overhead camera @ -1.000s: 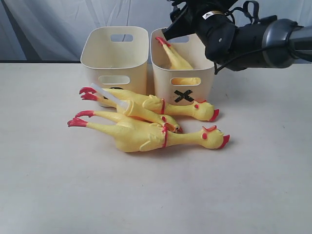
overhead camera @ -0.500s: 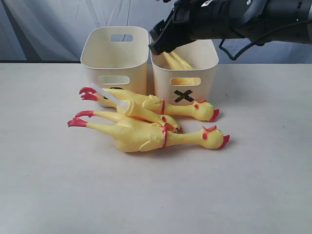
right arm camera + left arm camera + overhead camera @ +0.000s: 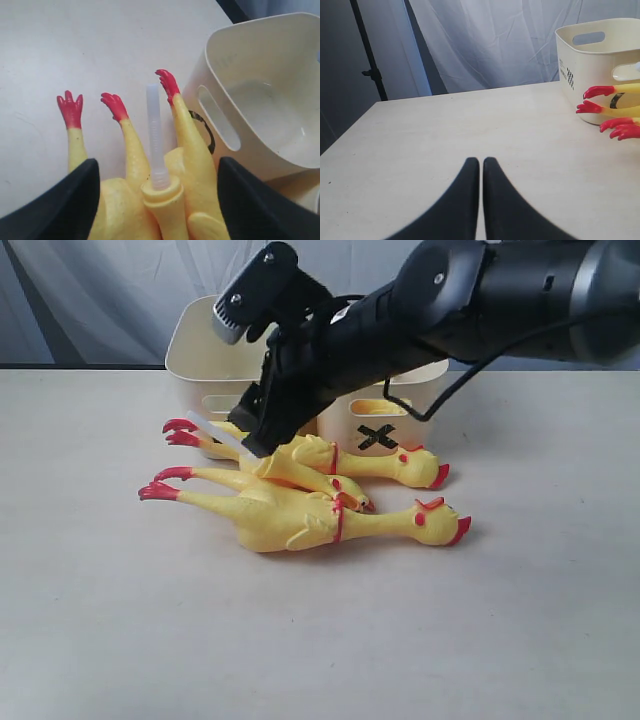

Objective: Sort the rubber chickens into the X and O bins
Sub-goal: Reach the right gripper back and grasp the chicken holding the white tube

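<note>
One pale table (image 3: 520,620) carries everything. Across it, in the exterior view, the black right arm (image 3: 480,290) comes in from 2 o'clock and slants down toward the middle, covering part of both tubs.

The cream O bin (image 3: 215,340) and X bin (image 3: 380,420) stand side by side at 12 o'clock from the pile. The O bin is on the 9 o'clock side. Yellow shows through the X bin's slot handle, probably another chicken, though little of it is visible.

Three rubber chickens lie bunched on the table just in front of the bins, with feet toward 9 o'clock and heads toward 3 o'clock. They are the front chicken (image 3: 290,518), the back chicken (image 3: 375,464) and the middle chicken (image 3: 300,472) lying on them. A white tube (image 3: 154,130) sticks out of the middle one.

The right gripper (image 3: 157,167) hangs over the pile's foot end with its jaws spread wide to either side of that tube, pinching nothing.

The left gripper (image 3: 481,161) is over bare table at 7 o'clock from the O bin, with its fingers pressed together.
</note>
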`<state>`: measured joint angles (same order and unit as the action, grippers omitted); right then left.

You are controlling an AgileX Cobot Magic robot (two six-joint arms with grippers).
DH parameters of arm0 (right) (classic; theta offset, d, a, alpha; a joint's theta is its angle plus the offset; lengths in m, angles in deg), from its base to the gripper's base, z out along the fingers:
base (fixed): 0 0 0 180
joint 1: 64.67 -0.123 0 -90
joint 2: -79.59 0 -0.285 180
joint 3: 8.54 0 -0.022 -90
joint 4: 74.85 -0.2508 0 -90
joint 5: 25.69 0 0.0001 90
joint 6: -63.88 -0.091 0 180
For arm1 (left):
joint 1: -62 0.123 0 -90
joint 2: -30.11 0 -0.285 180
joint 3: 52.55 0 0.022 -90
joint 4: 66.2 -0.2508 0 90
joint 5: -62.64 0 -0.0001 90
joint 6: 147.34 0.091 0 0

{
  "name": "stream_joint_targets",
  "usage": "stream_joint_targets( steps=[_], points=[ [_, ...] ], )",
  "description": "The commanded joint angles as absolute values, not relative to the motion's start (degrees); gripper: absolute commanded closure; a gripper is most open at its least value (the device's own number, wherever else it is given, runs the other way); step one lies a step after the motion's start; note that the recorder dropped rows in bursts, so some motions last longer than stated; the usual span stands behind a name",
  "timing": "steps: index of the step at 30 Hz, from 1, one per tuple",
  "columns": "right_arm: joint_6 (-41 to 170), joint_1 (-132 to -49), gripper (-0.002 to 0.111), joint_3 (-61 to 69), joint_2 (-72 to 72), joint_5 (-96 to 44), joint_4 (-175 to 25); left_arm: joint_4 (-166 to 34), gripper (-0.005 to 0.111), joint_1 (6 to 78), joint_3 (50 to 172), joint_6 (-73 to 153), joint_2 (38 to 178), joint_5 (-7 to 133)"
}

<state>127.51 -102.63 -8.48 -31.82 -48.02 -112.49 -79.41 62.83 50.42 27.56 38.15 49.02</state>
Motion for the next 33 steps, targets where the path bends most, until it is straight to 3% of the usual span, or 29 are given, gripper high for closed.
stream_joint_targets(
  steps=[1, 11, 33],
  points=[
    [124.77, -103.64, 0.045, -8.72, -35.19, -43.58, -112.63, -79.27, 0.103, 63.01, 50.23, 27.36, 37.9, 49.3],
    [111.39, -103.64, 0.045, -8.72, -41.45, -39.21, -112.63, -79.27, 0.103, 63.01, 50.23, 27.36, 37.9, 49.3],
    [110.31, -103.75, 0.045, -8.72, -47.02, -34.36, -116.88, -79.27, 0.103, 63.01, 50.23, 27.36, 37.9, 49.3]
  ],
)
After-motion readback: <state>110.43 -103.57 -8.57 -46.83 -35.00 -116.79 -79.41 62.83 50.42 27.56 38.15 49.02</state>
